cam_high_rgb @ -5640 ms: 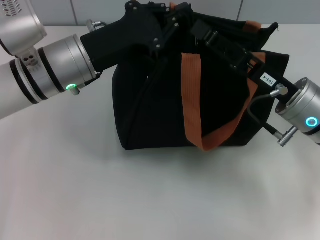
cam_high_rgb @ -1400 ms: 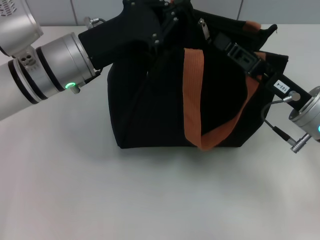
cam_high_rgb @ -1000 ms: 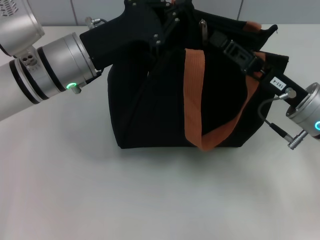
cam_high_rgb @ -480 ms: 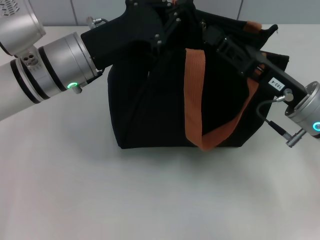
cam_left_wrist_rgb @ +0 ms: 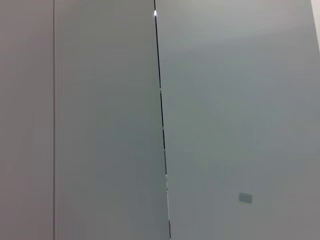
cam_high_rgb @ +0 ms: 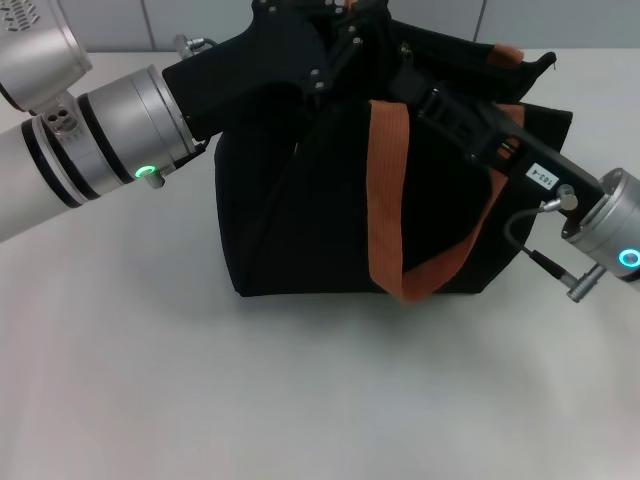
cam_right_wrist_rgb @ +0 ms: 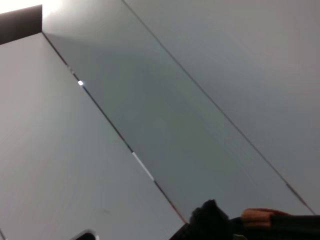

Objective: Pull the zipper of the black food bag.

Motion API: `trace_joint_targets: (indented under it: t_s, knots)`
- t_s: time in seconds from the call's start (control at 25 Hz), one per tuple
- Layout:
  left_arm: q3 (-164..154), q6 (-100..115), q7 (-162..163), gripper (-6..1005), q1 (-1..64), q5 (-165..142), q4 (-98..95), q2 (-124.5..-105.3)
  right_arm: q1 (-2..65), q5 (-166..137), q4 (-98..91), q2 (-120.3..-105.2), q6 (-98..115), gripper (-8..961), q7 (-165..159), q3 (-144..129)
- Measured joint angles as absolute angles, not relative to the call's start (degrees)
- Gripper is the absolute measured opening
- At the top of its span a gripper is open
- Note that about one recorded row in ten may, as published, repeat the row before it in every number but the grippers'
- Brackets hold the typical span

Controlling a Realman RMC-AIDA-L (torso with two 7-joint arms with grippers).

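Note:
The black food bag (cam_high_rgb: 300,210) stands on the white table, an orange-brown strap (cam_high_rgb: 385,200) hanging down its front. My left gripper (cam_high_rgb: 345,30) grips the bag's top edge, black on black. My right gripper (cam_high_rgb: 408,60) reaches in from the right along the bag's top. The zipper is hidden under the right gripper's tip. The left wrist view shows only wall panels. The right wrist view shows wall panels, a bit of orange strap (cam_right_wrist_rgb: 262,216) and black fabric (cam_right_wrist_rgb: 210,220).
The white table (cam_high_rgb: 300,400) spreads in front of and to both sides of the bag. A grey panelled wall (cam_high_rgb: 200,20) runs behind the table. My right arm's cable (cam_high_rgb: 525,235) loops beside the bag's right end.
The right gripper had drawn back to the right, baring the silver pull tab; it has now slid left along the bag's top and covers it. The left arm has barely moved.

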State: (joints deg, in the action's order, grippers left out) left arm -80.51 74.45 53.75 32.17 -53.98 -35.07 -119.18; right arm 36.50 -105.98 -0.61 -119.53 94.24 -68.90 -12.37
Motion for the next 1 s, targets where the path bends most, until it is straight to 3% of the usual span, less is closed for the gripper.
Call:
trace_joint_targets:
  t_s: [1.0]
  knots:
    - [-82.67,75.11,53.66,88,31.76,-51.58,-35.06,-119.17,33.84,-105.69,-8.68,-119.35,99.62,474,-73.39,-12.43]
